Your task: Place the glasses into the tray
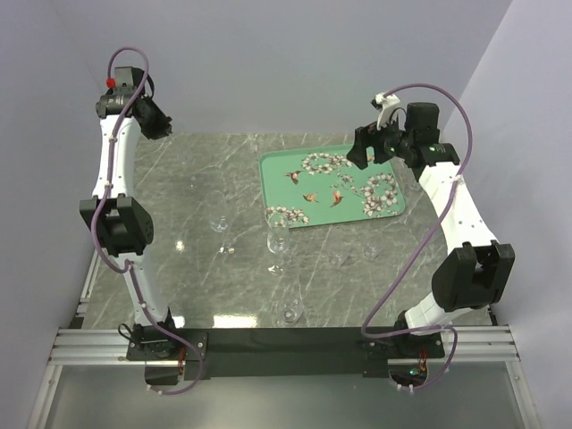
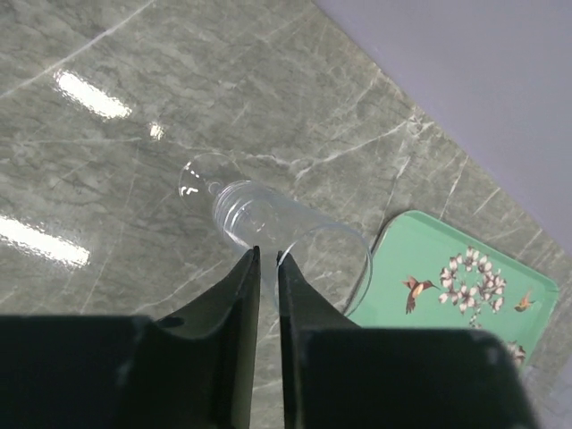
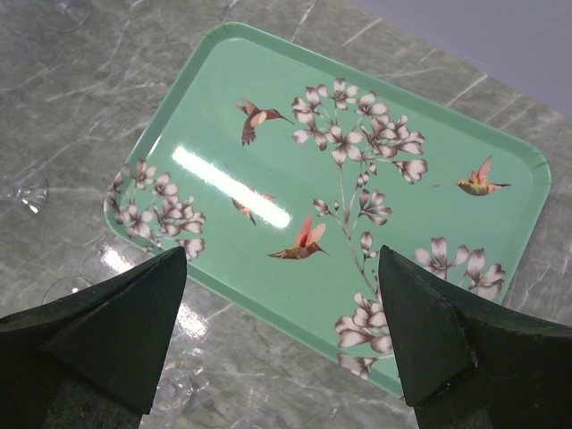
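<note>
The teal tray (image 1: 335,183) with flowers and birds lies at the back right of the table, with nothing on it. My left gripper (image 1: 164,123) is raised over the far left of the table. In the left wrist view its fingers (image 2: 266,255) are nearly together, pinching the rim wall of a clear glass (image 2: 259,219) that hangs away from the camera; the tray (image 2: 447,286) lies beyond. My right gripper (image 1: 365,152) is open and empty above the tray (image 3: 357,170), toward its back edge. A stemmed glass (image 1: 277,237) stands left of the tray and another at its front left corner.
More clear glasses stand on the grey marble table: one near the front edge (image 1: 290,311) and two faint ones (image 1: 340,259) (image 1: 371,250) in front of the tray. Glass bases show in the right wrist view at the left (image 3: 25,189). Walls close the back and right.
</note>
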`<act>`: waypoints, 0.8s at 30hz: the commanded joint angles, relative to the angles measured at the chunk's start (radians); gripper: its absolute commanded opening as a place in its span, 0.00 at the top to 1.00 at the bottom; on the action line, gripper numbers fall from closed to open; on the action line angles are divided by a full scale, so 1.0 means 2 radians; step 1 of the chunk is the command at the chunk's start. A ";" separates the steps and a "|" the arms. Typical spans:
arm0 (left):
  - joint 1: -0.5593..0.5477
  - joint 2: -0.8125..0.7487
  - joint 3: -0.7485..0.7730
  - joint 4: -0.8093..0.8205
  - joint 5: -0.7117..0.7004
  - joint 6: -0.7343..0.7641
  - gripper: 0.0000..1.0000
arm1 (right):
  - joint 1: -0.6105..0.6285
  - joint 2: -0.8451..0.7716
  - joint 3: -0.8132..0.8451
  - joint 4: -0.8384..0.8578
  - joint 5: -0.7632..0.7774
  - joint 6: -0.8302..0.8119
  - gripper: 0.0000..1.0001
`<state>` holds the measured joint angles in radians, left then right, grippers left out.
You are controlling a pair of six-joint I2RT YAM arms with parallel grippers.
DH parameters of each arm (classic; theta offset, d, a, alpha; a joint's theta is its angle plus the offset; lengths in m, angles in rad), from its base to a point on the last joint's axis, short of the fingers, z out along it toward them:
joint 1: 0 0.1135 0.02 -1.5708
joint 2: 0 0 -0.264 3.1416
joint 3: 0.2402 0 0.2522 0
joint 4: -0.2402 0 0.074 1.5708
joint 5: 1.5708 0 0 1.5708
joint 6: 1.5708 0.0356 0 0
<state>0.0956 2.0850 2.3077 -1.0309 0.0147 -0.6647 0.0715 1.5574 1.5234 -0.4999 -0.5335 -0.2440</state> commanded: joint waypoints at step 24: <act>-0.059 -0.051 -0.005 0.051 -0.026 0.077 1.00 | -0.027 -0.003 0.013 0.016 -0.025 0.024 0.08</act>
<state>0.0010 2.0689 2.2902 -0.9989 -0.0601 -0.5194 0.0273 1.5578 1.5261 -0.4980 -0.5678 -0.2100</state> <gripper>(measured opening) 0.098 0.918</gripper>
